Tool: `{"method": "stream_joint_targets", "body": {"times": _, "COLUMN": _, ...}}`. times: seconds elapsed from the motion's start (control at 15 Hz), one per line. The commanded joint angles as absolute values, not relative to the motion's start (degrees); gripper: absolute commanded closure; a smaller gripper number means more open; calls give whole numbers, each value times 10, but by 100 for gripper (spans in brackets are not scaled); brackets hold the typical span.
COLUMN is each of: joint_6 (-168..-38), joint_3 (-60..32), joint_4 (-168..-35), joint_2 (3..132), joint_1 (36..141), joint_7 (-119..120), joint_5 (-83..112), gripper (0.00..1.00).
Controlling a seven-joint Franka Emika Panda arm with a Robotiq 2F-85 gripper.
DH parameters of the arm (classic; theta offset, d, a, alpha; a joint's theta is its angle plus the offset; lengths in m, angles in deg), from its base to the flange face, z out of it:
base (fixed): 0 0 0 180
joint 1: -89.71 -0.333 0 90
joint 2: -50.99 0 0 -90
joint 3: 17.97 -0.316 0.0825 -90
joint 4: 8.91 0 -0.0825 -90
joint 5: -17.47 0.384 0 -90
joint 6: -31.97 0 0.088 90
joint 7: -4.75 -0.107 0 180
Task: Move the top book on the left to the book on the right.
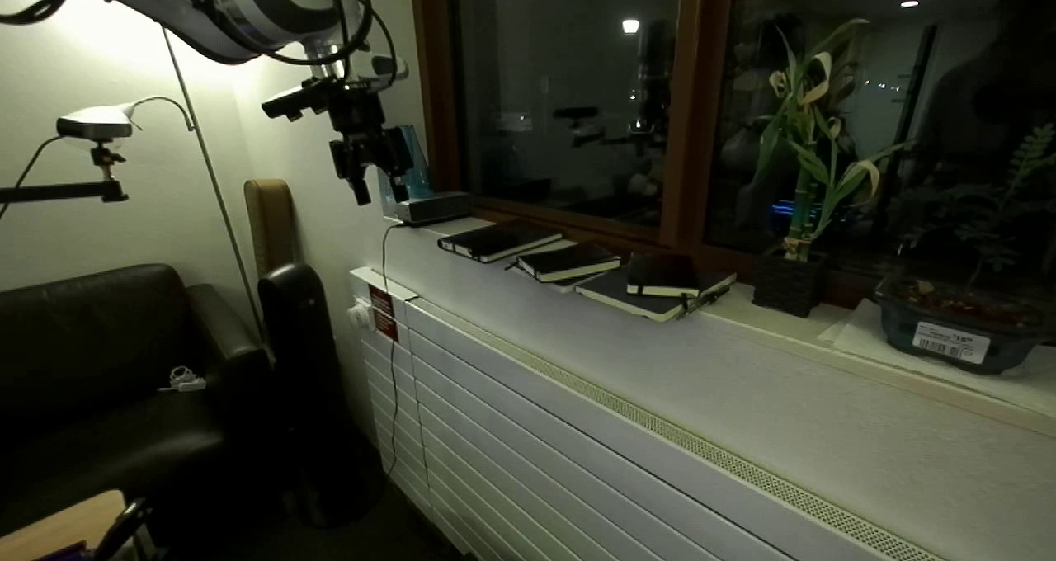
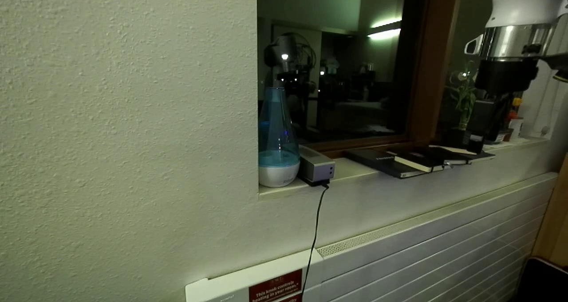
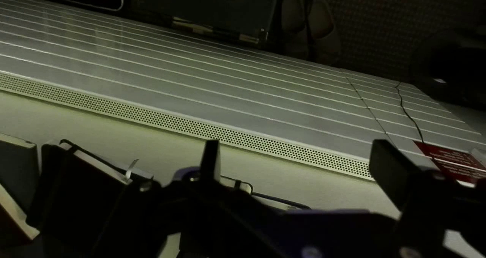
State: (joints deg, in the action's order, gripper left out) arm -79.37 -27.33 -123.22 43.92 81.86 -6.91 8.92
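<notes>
Now the left black book (image 1: 499, 240) lies flat on the table (image 2: 349, 170). A middle black book (image 1: 569, 260) lies near it; I can't tell if they touch. On the right, a small black book (image 1: 662, 273) sits on top of a wide dark book (image 1: 612, 289). A leafy plant (image 1: 803, 190) stands farther right. The robot arm (image 1: 280, 7) hangs in the air, its jaws spread wide.

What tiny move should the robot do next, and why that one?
I'd probably ease the open claw over toward the dark books, without lowering it yet. It holds nothing, and in the wrist view the radiator grille shows between the fingertips, with books lower in the picture.
</notes>
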Motion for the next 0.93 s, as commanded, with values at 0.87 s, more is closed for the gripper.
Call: {"method": "stream_joint_targets", "body": {"times": 0.87, "joint_6": -990, "joint_3": -269, "joint_4": -1239, "joint_2": 509, "joint_1": 825, "joint_7": -139, "joint_5": -24, "gripper": 0}}
